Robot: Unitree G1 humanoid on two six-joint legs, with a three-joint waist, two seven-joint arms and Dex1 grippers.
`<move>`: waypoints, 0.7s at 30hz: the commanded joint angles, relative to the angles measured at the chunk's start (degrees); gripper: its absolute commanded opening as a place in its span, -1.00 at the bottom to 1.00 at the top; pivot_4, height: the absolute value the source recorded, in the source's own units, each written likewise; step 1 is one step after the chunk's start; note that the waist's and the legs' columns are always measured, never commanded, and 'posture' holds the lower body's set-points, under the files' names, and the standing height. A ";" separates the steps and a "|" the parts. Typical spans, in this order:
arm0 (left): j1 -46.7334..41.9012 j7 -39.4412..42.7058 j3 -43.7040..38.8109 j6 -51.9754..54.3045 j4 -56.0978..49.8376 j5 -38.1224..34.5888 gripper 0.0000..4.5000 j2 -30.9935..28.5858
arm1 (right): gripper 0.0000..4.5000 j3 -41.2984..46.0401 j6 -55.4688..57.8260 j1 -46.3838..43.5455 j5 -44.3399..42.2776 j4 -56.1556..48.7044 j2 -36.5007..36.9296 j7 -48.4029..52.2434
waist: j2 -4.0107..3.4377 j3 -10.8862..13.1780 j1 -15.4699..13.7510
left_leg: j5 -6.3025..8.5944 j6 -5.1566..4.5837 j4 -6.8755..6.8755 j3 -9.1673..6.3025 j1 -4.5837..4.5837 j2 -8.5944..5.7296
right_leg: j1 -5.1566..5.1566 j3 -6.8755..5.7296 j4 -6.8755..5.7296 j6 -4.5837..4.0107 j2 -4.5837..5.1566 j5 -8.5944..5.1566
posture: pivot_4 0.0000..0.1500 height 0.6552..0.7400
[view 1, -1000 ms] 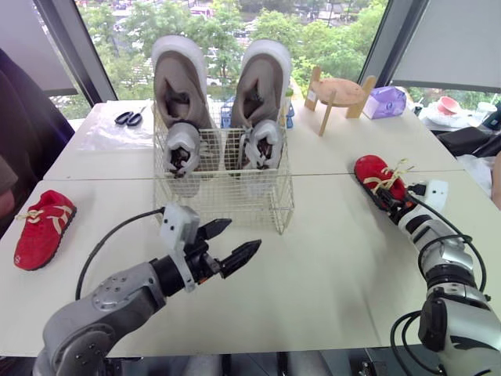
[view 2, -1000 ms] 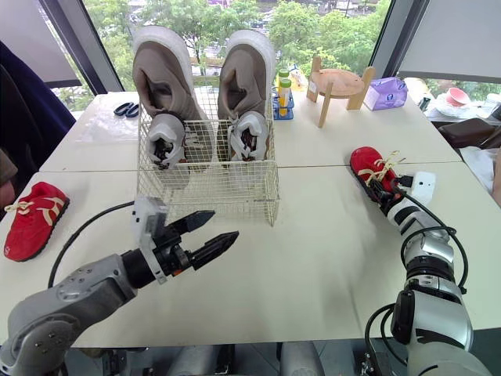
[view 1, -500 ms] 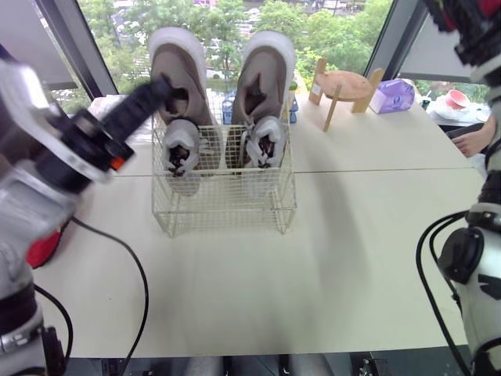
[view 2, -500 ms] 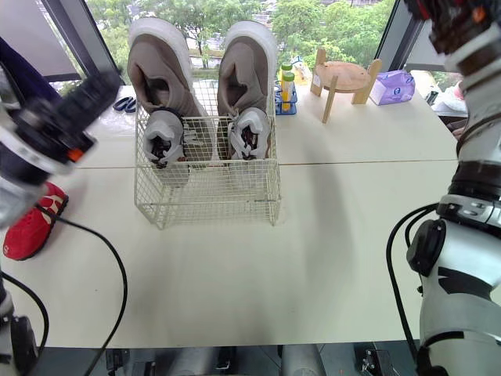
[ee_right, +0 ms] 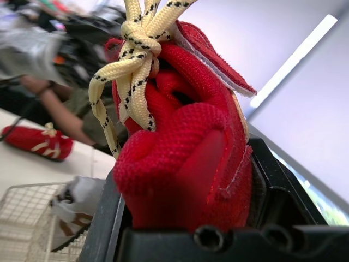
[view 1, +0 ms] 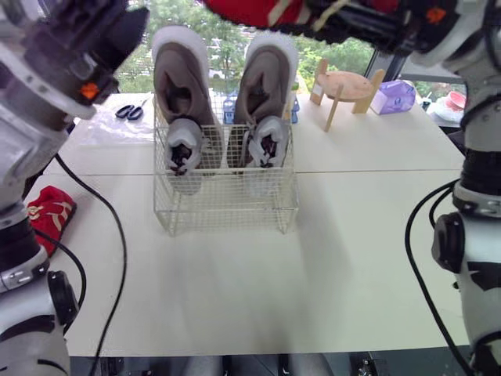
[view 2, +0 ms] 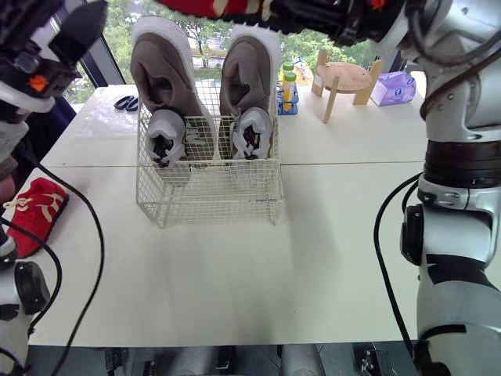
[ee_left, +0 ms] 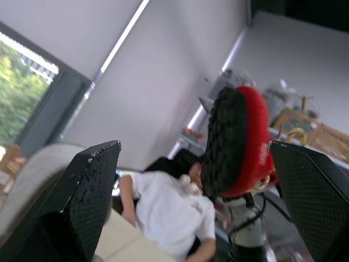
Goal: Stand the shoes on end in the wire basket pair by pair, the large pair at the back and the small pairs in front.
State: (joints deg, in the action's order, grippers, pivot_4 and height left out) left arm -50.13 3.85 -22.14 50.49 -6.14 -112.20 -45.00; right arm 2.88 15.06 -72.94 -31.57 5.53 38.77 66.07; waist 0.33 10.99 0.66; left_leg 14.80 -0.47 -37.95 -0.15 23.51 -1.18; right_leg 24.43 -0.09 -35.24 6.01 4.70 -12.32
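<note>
A small red fabric shoe (ee_right: 180, 147), tied with cream laces (ee_right: 133, 49), is held high above the white wire basket (view 1: 227, 205). It is clamped between the two black fingers of the right gripper (ee_right: 188, 191) and is carried roughly level, not on end. Its mate, a second red shoe (view 1: 49, 213), lies on the white table (view 1: 360, 258) at the robot's left, well apart from the basket. In the basket the large tan pair (view 1: 182, 86) is stood at the back with a small grey pair (view 1: 185, 149) just in front. Room is judged to be left along the front wall. The left gripper (ee_left: 193, 180) is raised near the carried shoe, its fingers spread wide with nothing between them.

The tall tan shoes could be knocked over if the red shoe is lowered too far back. The hanging lace ends could be caught on the wire rim. The soft upper could slip in the grip when the shoe is tipped upright. With both arms raised close together, a collision is also possible.
</note>
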 commanded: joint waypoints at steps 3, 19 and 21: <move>-5.63 2.97 1.65 6.43 3.37 -0.80 1.00 -1.04 | -0.32 -0.27 -3.71 -0.72 1.20 -2.83 -1.40 1.48 | 0.02 0.01 -0.07 | -0.03 0.05 0.00 0.00 0.00 -0.01 | 0.00 0.00 -0.01 0.00 0.01 0.00 | 1.00 1.00; -3.37 7.18 -0.39 8.64 3.74 0.24 1.00 -4.35 | -0.32 4.07 -1.54 -1.61 0.10 2.87 -4.33 -1.50 | 0.02 0.01 0.02 | -0.06 0.13 0.05 -0.01 -0.01 0.00 | 0.05 0.02 -0.05 0.00 0.08 0.00 | 1.00 1.00; -2.57 7.19 -0.82 7.86 3.33 0.43 1.00 -4.45 | -0.32 4.26 -1.34 -1.56 0.03 3.16 -4.39 -1.72 | 0.02 0.01 -0.07 | -0.07 0.15 0.06 -0.02 -0.01 0.00 | 0.06 0.02 -0.04 -0.01 0.09 0.00 | 1.00 1.00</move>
State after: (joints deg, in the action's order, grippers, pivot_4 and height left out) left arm -52.12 10.39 -21.24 59.52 -1.27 -111.84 -48.62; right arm 5.08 13.89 -72.23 -30.19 9.39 34.14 65.28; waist 0.35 11.00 0.59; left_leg 14.73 -0.32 -37.90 -0.17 23.51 -1.19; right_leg 24.49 -0.07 -35.28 6.00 4.81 -12.32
